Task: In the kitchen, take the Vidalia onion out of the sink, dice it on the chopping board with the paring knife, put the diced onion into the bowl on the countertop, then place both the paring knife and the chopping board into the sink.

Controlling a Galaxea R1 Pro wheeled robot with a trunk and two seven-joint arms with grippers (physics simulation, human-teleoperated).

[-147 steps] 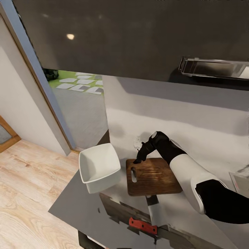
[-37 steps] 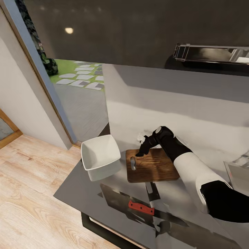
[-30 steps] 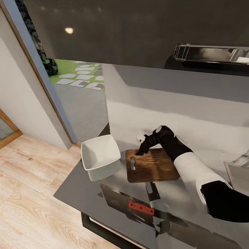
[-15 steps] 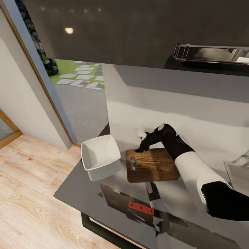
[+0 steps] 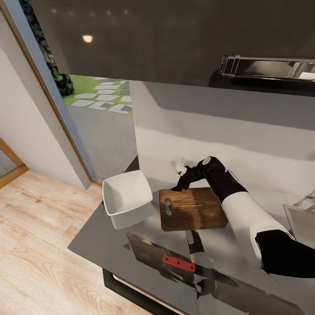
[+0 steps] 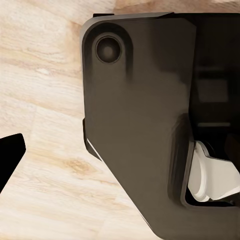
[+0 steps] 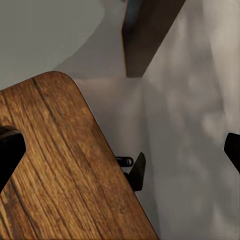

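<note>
The dark brown chopping board [image 5: 192, 209] lies on the glossy grey countertop [image 5: 109, 245], and nothing rests on it. The white squarish bowl [image 5: 127, 199] stands just left of it and looks empty. Nearer the front edge lies the paring knife [image 5: 178, 262], its red handle pointing left. My right gripper [image 5: 179, 186] hovers open over the board's far left corner, close to the wall; the right wrist view shows that board corner [image 7: 60, 165] between its wide-apart fingers [image 7: 10, 155]. My left gripper [image 6: 120, 150] hangs low over my base. The onion is out of view.
A white wall rises directly behind the board. Dark upper cabinets [image 5: 175, 39] hang overhead. A steel sink edge [image 5: 302, 218] shows at the far right. Left of the counter's end is wooden floor [image 5: 35, 245] and a doorway to outside.
My right gripper has lifted off the board's handle-hole corner and drifted up toward the wall. Board, bowl and knife have stayed put. The view itself shifted only before the last second.
</note>
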